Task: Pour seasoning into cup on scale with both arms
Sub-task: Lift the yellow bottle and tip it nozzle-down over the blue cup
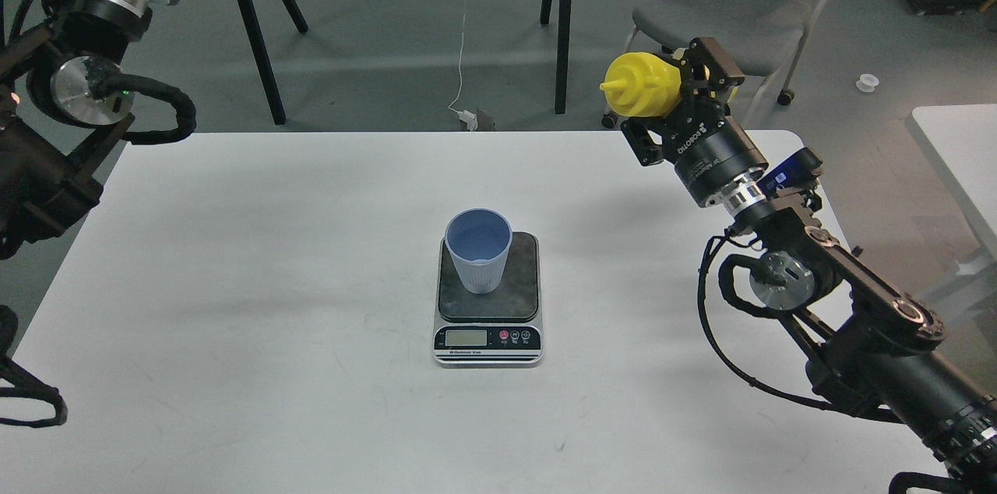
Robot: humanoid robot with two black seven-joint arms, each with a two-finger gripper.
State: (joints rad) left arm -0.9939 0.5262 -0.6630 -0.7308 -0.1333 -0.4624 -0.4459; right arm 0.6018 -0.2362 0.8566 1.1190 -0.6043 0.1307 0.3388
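The light-blue ribbed cup stands upright on the dark plate of the scale in the middle of the white table. My right gripper is shut on the yellow seasoning bottle. It holds the bottle in the air above the table's far right edge, tilted on its side with the nozzle pointing left, well right of and above the cup. My left arm is raised at the far left, and its gripper is out of view past the top edge.
The white table spreads around the scale. Black table legs and a grey chair stand on the floor beyond the far edge. Another white table is at the right.
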